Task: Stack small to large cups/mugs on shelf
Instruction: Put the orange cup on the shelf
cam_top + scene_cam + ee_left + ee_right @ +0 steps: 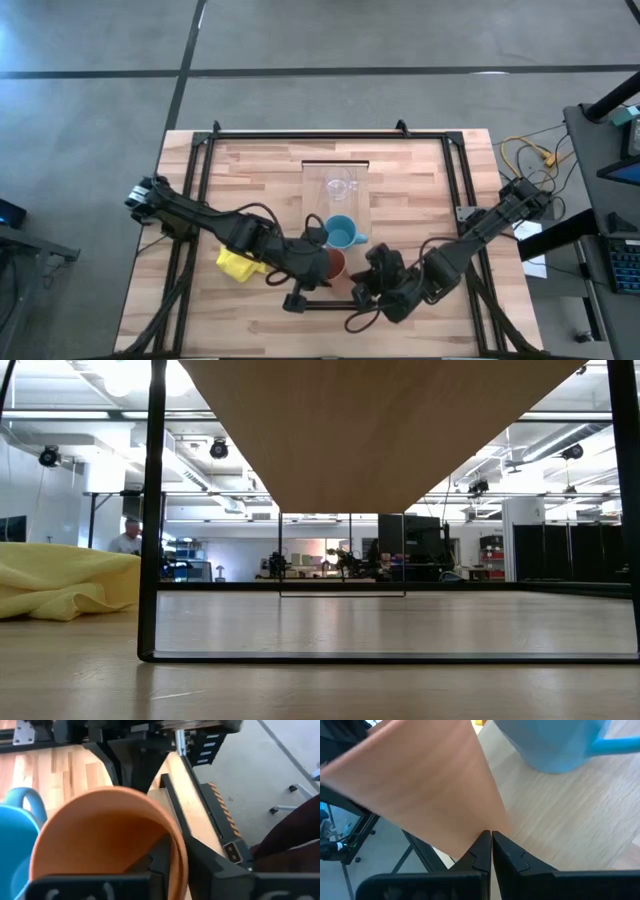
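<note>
Left gripper [322, 262]: at the near end of the shelf, fingers pinching the wall of the orange-brown cup [333, 264], one finger [162, 857] inside the rim and the other outside. A rim grip like this suits lifting a handleless vessel; the cup appeared tilted in the left wrist view.

Right gripper [372, 283]: just beside the same cup on the right, fingers pressed together with nothing between them, tips [490, 845] close against the cup's outer wall. Judged to be steadying or nudging, or merely waiting near.

Listed largest to smallest:

1. Slatted tabletop [250, 180]: carried everything, framed by dark rails.
2. Shelf [335, 175]: long pale board running away from the arms along the table's middle; seen from beneath in the low view, raised on thin dark legs.
3. Yellow cloth [238, 264]: crumpled on the tabletop left of the shelf, under the left arm; no part in the task.
4. Light-blue mug [340, 232]: upright on the shelf, handle pointing right, just beyond the orange-brown cup.
5. Clear glass mug [340, 186]: upright on the shelf farther along, apart from the blue one.
6. Orange-brown cup: held, at the shelf's near end; nesting not yet done.
</note>
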